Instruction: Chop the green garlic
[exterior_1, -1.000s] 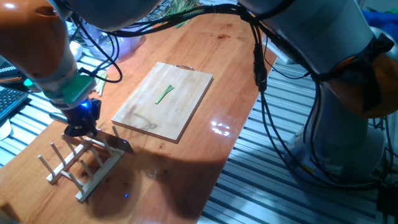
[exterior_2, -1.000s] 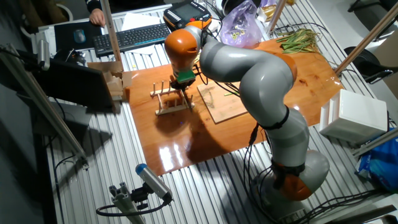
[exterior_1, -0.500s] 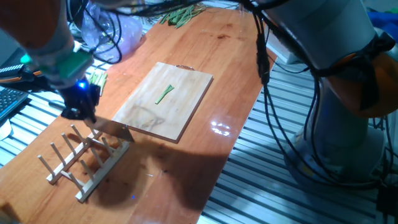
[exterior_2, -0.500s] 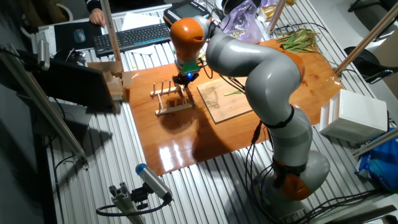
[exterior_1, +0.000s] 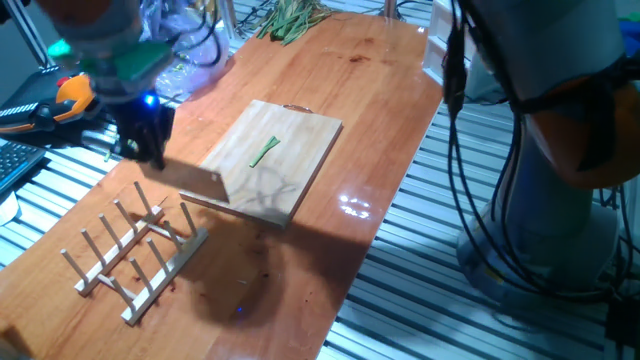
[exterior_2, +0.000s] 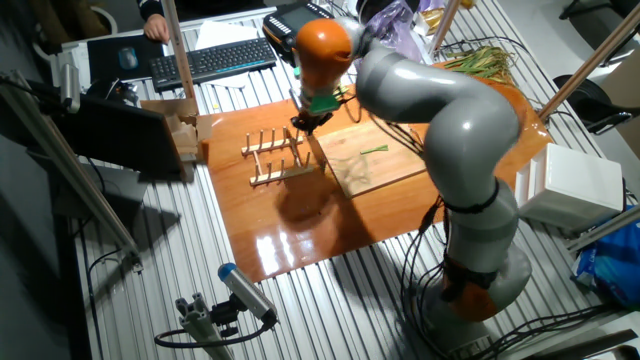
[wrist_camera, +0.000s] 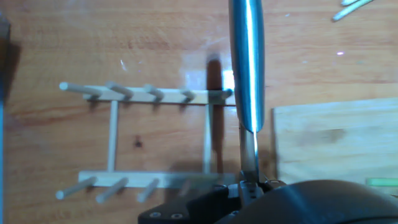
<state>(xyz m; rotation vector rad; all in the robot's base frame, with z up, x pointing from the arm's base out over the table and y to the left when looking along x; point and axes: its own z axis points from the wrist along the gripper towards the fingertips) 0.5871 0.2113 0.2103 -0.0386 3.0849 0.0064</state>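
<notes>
The green garlic (exterior_1: 265, 151) is one thin bright-green stalk lying on the wooden cutting board (exterior_1: 300, 125); it also shows in the other fixed view (exterior_2: 374, 150) and as a green sliver at the right edge of the hand view (wrist_camera: 380, 182). My gripper (exterior_1: 148, 150) is shut on a knife (exterior_1: 198, 184) and holds it above the table, between the wooden peg rack (exterior_1: 130, 255) and the board's near-left end. In the hand view the blade (wrist_camera: 246, 62) shows edge-on above the rack (wrist_camera: 149, 137), just left of the board (wrist_camera: 336, 143).
A bunch of long leafy greens (exterior_1: 290, 18) lies at the table's far end, beside a clear plastic bag (exterior_1: 185, 50). Pale stalk sticks (wrist_camera: 348, 7) lie near the board. A keyboard (exterior_2: 215, 60) and a white box (exterior_2: 570, 185) stand off the table.
My gripper has lifted the knife up off the peg rack and carried it toward the cutting board. The garlic and board have not moved.
</notes>
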